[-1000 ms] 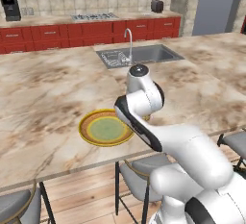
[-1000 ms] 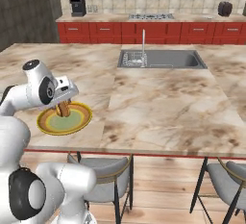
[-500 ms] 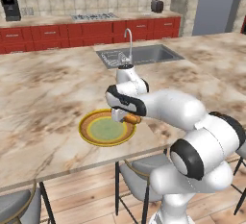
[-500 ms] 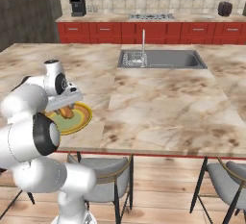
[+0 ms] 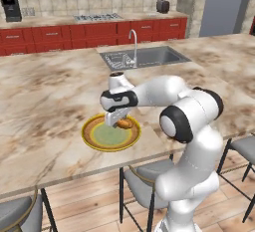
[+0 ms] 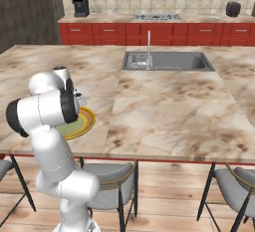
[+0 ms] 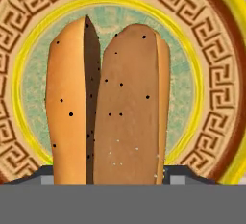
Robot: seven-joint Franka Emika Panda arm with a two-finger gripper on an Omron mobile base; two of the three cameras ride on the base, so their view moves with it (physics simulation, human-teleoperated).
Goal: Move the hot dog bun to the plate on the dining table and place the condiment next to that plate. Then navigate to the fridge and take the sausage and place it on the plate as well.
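Now the hot dog bun [image 7: 108, 105] sits between the jaws of my tool [image 5: 118, 120], which grasps it just above the green centre of the plate [image 5: 94, 139] on the tabletop [image 5: 45, 96]. I judge the next move is to release it there, then fetch the condiment.

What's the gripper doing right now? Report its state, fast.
Gripper: shut on the hot dog bun, low over the plate.

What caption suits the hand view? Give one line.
Hot dog bun seen close from above the plate, its green centre and patterned ring behind it.
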